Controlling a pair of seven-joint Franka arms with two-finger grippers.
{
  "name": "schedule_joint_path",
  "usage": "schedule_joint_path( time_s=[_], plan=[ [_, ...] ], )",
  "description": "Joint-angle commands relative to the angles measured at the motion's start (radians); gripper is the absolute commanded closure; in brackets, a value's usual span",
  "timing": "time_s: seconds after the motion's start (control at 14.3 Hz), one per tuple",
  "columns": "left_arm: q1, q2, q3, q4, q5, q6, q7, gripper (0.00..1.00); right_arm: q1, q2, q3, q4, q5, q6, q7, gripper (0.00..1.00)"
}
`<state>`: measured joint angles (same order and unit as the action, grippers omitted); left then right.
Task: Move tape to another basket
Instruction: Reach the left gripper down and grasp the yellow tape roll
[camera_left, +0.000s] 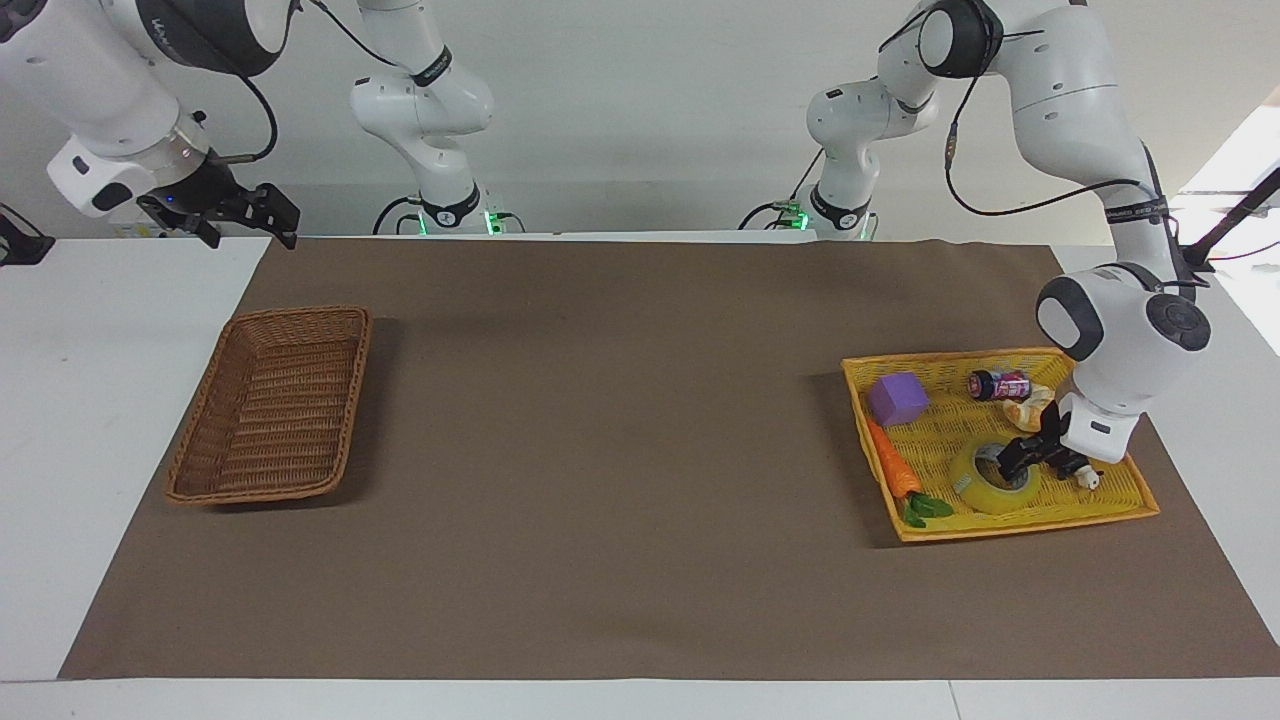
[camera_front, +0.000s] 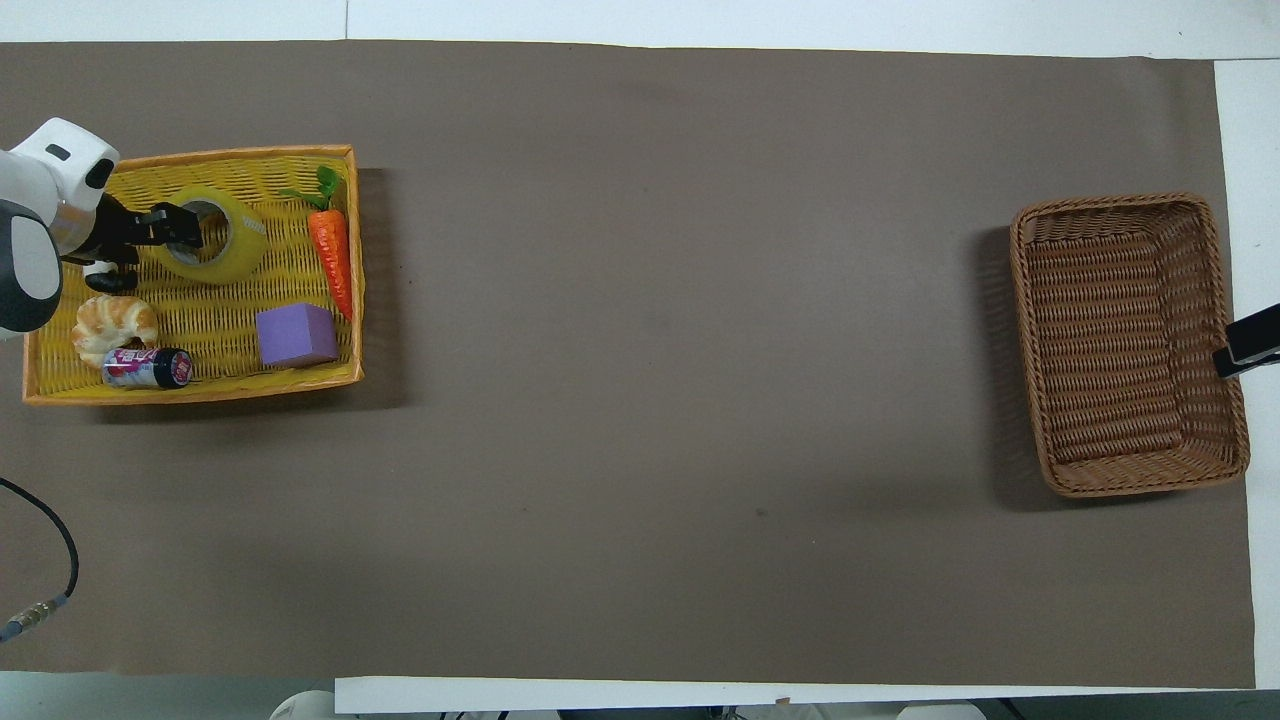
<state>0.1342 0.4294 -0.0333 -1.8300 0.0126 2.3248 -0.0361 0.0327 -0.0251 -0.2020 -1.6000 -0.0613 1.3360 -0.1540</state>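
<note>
Facing view: my left gripper (camera_left: 1012, 462) straddles the tape (camera_left: 985, 490) wall, fingers parted, not clamping; overhead hides that height. My right gripper (camera_left: 268, 215) waits released.

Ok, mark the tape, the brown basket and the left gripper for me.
tape (camera_front: 240, 250): overhead view, on the roll's yellow outer band.
brown basket (camera_left: 275, 400): facing view, on its bare woven floor.
left gripper (camera_left: 1010, 462): facing view, between its fingertips at the roll's rim.
</note>
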Motion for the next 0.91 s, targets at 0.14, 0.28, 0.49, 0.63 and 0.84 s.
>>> schedule_joint_path(
  time_s=[0.14,0.28,0.49,0.63,0.84],
  plan=[
    [-0.010,0.011,0.006,-0.025,-0.008,0.033,0.041,0.82,-0.007,-0.022,0.007,-0.029,-0.003,0.015,-0.016,0.00],
    [-0.008,0.011,0.004,-0.020,-0.009,0.027,0.041,1.00,-0.007,-0.022,0.007,-0.029,-0.003,0.015,-0.016,0.00],
    [-0.014,0.019,0.001,0.107,-0.074,-0.107,0.035,1.00,-0.007,-0.022,0.007,-0.029,-0.003,0.015,-0.016,0.00],
    [-0.031,-0.003,0.006,0.222,-0.158,-0.294,0.025,1.00,-0.007,-0.024,0.007,-0.029,-0.003,0.015,-0.016,0.01],
    [-0.109,-0.130,-0.010,0.247,-0.181,-0.456,-0.123,1.00,-0.007,-0.022,0.007,-0.029,-0.003,0.015,-0.016,0.00]
  ],
)
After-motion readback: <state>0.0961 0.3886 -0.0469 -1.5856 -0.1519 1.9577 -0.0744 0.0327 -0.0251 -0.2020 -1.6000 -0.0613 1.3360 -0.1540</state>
